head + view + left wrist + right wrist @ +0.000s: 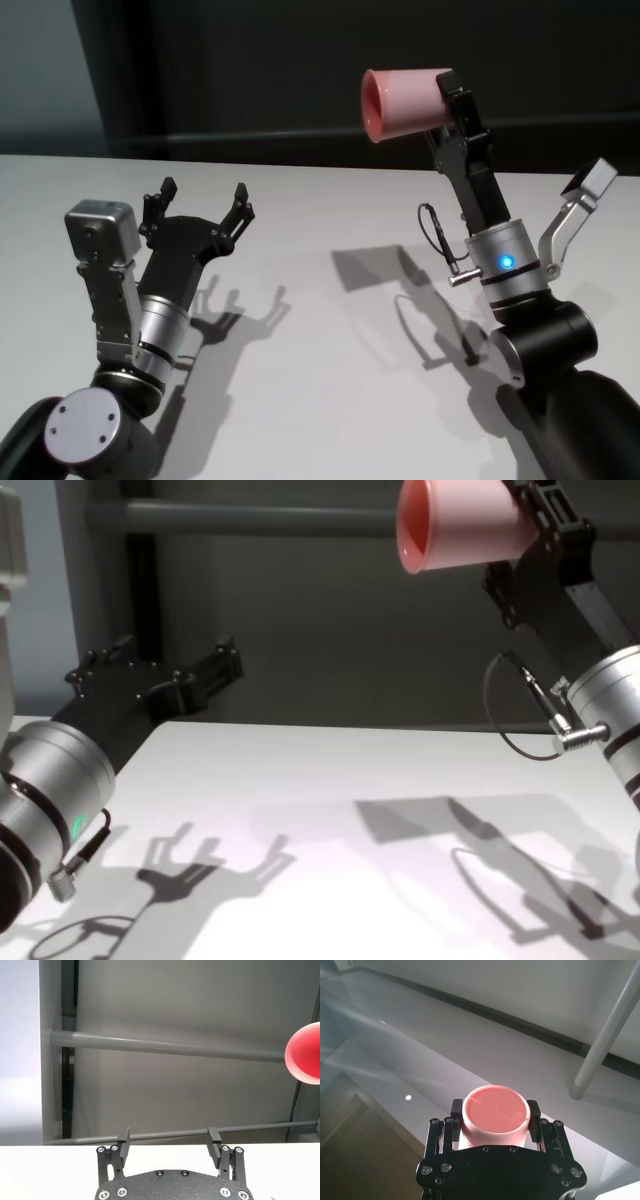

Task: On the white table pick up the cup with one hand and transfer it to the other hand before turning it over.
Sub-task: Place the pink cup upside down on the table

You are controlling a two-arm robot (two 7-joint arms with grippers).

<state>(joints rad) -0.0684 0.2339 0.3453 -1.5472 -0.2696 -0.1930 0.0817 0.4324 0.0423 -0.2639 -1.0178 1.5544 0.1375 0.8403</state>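
between the left gripper (200,210), fingers spread above the table's (330,400) left side, and the cup (405,103) held high over the right side by the right gripper (450,95), nothing stands; the cup's mouth faces that gap.

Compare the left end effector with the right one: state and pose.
The right end effector is shut on the cup, gripping its base end; the left end effector is open and empty. The right one is raised high above the white table, cup lying sideways with its mouth toward the left; the left hangs lower. Both are black two-finger units.
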